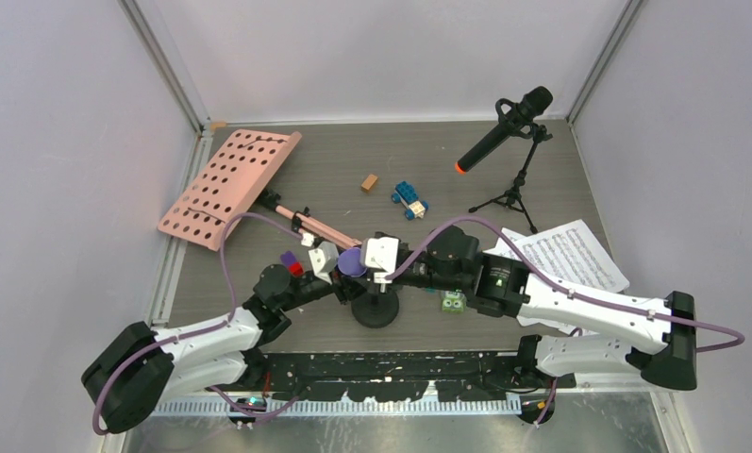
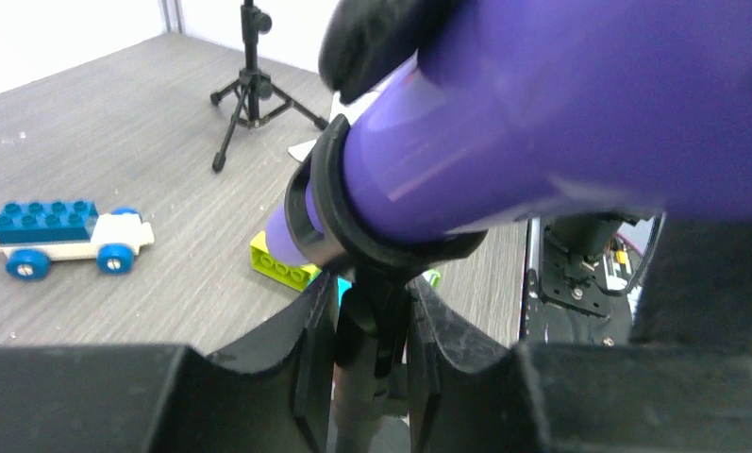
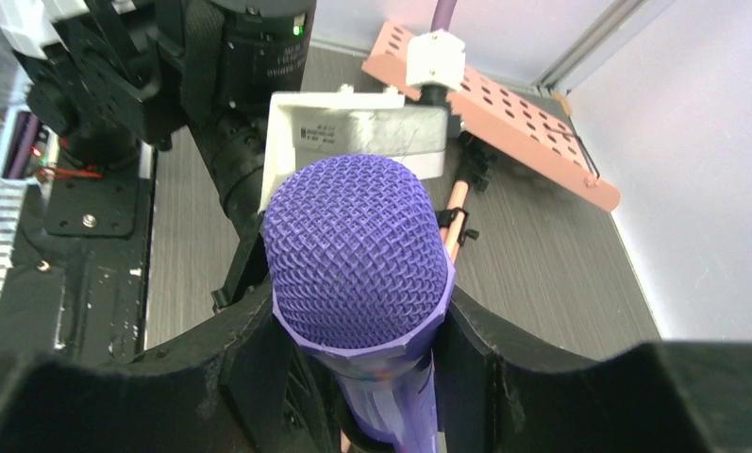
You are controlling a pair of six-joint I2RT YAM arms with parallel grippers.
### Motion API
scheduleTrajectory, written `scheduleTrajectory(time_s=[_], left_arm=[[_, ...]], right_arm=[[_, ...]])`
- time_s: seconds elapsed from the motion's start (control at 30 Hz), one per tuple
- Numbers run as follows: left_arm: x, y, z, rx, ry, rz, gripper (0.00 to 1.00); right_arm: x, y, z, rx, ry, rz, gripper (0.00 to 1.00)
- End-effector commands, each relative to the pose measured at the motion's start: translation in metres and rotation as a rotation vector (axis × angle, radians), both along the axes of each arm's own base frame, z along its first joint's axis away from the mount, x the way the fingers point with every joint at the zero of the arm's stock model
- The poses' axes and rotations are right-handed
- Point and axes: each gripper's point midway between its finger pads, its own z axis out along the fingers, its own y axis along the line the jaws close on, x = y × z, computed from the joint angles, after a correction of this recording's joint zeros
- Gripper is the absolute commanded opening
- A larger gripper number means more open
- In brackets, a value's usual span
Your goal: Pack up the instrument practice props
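**Caller:** Where is the purple-headed microphone (image 3: pixel 358 250)?

**Operator:** In the middle of the surface (image 1: pixel 447 170), near its front edge. It sits in the clip of its round-based mic support (image 1: pixel 376 311). My right hand (image 3: pixel 364 340) is closed on the barrel just below the mesh head. My left hand (image 2: pixel 372 330) pinches the support's black post under the clip.

**Caller:** Why both hands?

**Operator:** I judge one steadies the stand so the other can draw the microphone out without tipping it.

**Caller:** How does it look?

**Operator:** It has a violet mesh dome and a glossy purple barrel, with a black clip ring around it. Farther back, the black orange-tipped microphone (image 1: pixel 504 132) is perched on a tripod. The pink holder (image 1: pixel 230 184) lies down at far left.
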Motion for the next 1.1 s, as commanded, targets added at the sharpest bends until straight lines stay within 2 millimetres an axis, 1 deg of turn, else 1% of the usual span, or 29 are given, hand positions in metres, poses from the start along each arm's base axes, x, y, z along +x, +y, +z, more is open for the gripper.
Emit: scheduleTrajectory(time_s=[0.0, 0.07, 0.13, 0.33, 0.5, 0.57, 0.63, 0.7, 0.77, 0.8, 0.87, 0.93, 1.0, 1.07], left_arm=[[-0.001, 0.025, -0.097, 0.269, 0.184, 0.081, 0.0], [-0.002, 0.026, -0.097, 0.27, 0.183, 0.081, 0.0], [-0.002, 0.026, -0.1, 0.281, 0.193, 0.083, 0.0], [0.0, 0.025, -0.105, 0.304, 0.217, 0.086, 0.0], [0.002, 0.024, -0.106, 0.31, 0.221, 0.087, 0.0], [0.002, 0.024, -0.105, 0.309, 0.22, 0.088, 0.0], [0.002, 0.025, -0.105, 0.309, 0.22, 0.091, 0.0], [0.002, 0.026, -0.104, 0.308, 0.221, 0.094, 0.0], [0.002, 0.026, -0.102, 0.304, 0.222, 0.099, 0.0], [0.002, 0.026, -0.1, 0.3, 0.223, 0.1, 0.0], [0.002, 0.028, -0.098, 0.299, 0.225, 0.107, 0.0], [0.003, 0.031, -0.094, 0.295, 0.222, 0.129, 0.0], [0.004, 0.034, -0.087, 0.29, 0.213, 0.146, 0.0], [0.003, 0.037, -0.078, 0.281, 0.201, 0.153, 0.0]], right_arm=[[-0.069, -0.06, 0.237, 0.732, -0.276, 0.205, 0.0], [-0.07, -0.064, 0.237, 0.741, -0.273, 0.204, 0.01], [-0.072, -0.068, 0.242, 0.757, -0.272, 0.208, 0.01], [-0.078, -0.068, 0.254, 0.768, -0.27, 0.242, 0.01], [-0.082, -0.075, 0.273, 0.811, -0.264, 0.251, 0.01], [-0.08, -0.079, 0.282, 0.829, -0.245, 0.237, 0.0], [-0.076, -0.081, 0.286, 0.817, -0.215, 0.213, 0.01], [-0.068, -0.086, 0.287, 0.816, -0.183, 0.158, 0.0], [-0.054, -0.094, 0.281, 0.814, -0.15, 0.07, 0.01], [-0.045, -0.098, 0.275, 0.808, -0.128, 0.01, 0.01], [-0.019, -0.112, 0.259, 0.801, -0.063, -0.154, 0.0], [0.004, -0.127, 0.239, 0.783, 0.004, -0.317, 0.01], [0.022, -0.144, 0.216, 0.749, 0.043, -0.463, 0.01], [0.035, -0.156, 0.192, 0.707, 0.086, -0.582, 0.01]])
